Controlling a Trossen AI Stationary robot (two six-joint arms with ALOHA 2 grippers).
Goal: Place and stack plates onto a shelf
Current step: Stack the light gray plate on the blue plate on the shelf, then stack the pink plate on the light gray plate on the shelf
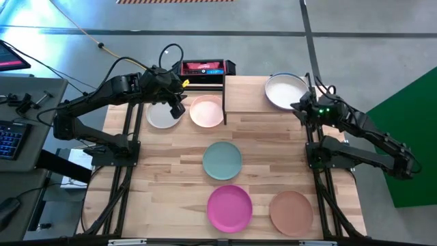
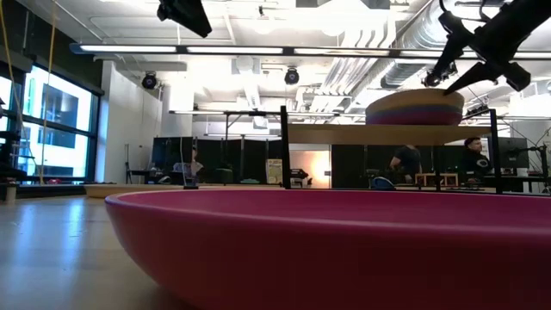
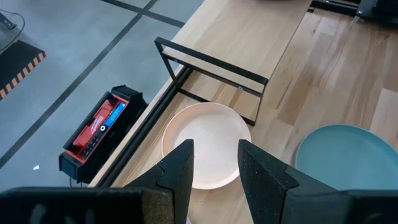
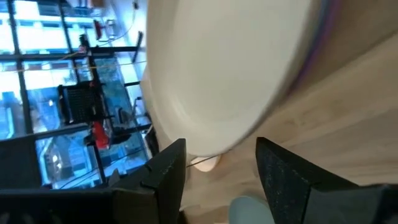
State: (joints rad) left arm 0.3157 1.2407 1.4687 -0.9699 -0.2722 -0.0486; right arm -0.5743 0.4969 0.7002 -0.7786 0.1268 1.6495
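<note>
The shelf (image 1: 249,96) stands at the table's far edge. On its right half sits a stack of plates (image 2: 415,108), a cream one (image 1: 285,89) on top. My right gripper (image 1: 299,108) hovers open just off the stack's near right rim (image 4: 211,146), touching nothing. On the tabletop lie a grey-white plate (image 1: 161,116), a pale pink plate (image 3: 205,140), a teal plate (image 1: 222,160), a magenta plate (image 1: 229,208) and a tan plate (image 1: 291,212). My left gripper (image 3: 214,171) hangs open above the grey-white and pink plates, left of the shelf.
A red and black device (image 1: 203,67) lies beyond the table's far edge, behind the shelf's left end. The shelf's left half (image 3: 249,37) is bare wood above black legs (image 3: 205,59). People sit in the room behind the table (image 2: 469,159).
</note>
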